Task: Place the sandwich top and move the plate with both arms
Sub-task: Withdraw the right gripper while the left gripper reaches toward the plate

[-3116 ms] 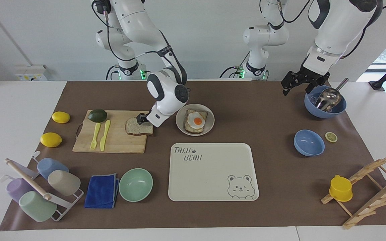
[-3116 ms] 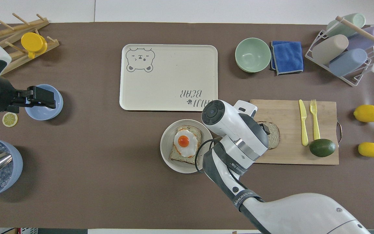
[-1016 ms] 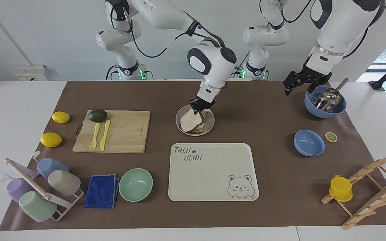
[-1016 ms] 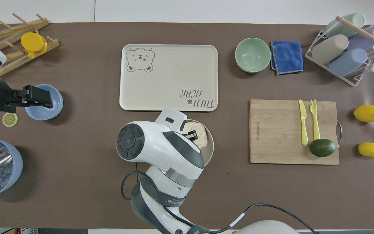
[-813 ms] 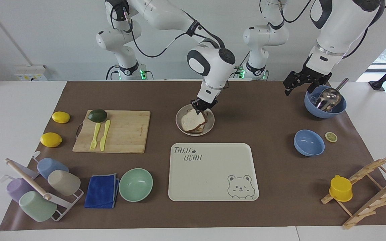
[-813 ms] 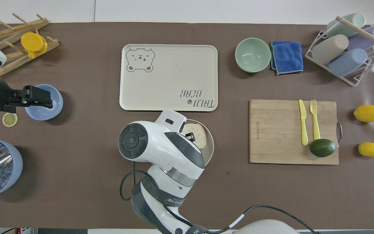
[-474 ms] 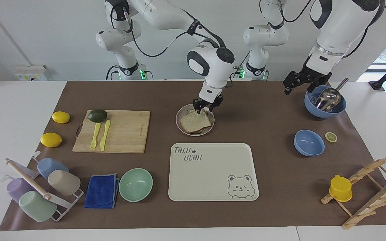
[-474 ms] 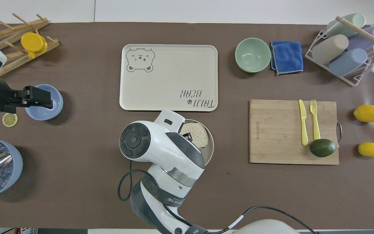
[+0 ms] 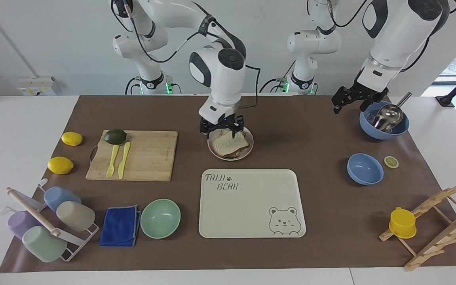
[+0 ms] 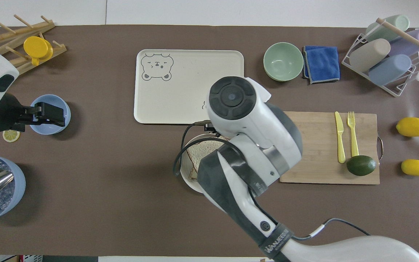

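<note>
The sandwich top, a pale slice with brown crust, lies flat on the stack in the round beige plate. The egg toast is hidden under it. My right gripper hangs open well above the plate's edge nearer the tray, fingers spread and holding nothing. In the overhead view the right arm covers most of the plate, and only a corner of the sandwich top shows. My left gripper waits open and empty in the air over the small blue bowl.
The cream bear tray lies just farther from the robots than the plate. A cutting board with fork, knife and avocado is beside the plate. A large blue bowl with a metal scoop stands at the left arm's end.
The right gripper carried the slice from the cutting board to the plate and let it go. The slice now lies flat. The gripper has since turned and shifted toward the right arm's end.
</note>
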Robot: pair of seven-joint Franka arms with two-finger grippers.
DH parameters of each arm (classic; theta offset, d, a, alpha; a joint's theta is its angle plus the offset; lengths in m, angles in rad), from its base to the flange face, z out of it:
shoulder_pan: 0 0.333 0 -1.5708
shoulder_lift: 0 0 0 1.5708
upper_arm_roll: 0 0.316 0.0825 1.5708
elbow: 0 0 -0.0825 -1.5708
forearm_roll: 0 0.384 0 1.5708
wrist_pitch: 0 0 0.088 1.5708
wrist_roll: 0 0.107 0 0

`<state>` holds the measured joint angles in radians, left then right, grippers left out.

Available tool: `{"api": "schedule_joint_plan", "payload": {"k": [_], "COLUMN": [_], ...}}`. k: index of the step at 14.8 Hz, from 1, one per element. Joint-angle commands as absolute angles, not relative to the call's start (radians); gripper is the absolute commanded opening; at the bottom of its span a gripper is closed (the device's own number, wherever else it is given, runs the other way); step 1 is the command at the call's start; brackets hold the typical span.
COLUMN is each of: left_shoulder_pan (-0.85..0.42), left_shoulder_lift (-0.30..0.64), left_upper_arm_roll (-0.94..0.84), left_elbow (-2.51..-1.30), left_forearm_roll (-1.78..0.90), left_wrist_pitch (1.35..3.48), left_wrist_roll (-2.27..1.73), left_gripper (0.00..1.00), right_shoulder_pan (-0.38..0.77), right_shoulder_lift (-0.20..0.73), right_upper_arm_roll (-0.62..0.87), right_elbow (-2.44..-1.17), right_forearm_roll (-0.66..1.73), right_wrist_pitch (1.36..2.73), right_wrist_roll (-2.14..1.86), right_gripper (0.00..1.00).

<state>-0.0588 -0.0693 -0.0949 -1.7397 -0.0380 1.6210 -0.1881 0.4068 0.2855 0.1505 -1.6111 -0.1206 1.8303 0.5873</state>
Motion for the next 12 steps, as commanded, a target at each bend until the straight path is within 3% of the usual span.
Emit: {"api": "schedule_joint_plan", "payload": {"k": [1,5,10,12], "left_shoulder_pan": [-0.077,-0.152,-0.326,-0.415], "left_shoulder_lift": [-0.112,-0.129,-0.107,-0.083], "left_upper_arm_roll": [-0.097,-0.098,-0.098,-0.098], "left_elbow": [-1.844,-1.980,-2.143,-2.209], "left_forearm_roll": [-0.054,-0.112,-0.124,-0.129], "left_wrist_pitch": [1.678,1.801,2.014,2.136], "left_wrist_roll": [-0.190,-0.251,-0.362,-0.448], "left_gripper": [1.00,1.00,1.00,1.00], "right_shoulder_pan": [0.287,0.189,0.085,0.020], "right_shoulder_lift": [0.223,0.134,0.023,0.020], "right_upper_arm_roll": [0.164,0.164,0.153,0.155], "right_elbow": [-1.629,-1.631,-1.631,-1.626], "right_forearm_roll": [-0.089,-0.086,-0.054,-0.049], "right_wrist_pitch": [1.774,1.658,1.517,1.499], "right_wrist_roll": [0.565,0.433,0.284,0.206], "right_gripper": [1.00,1.00,1.00,1.00]}}
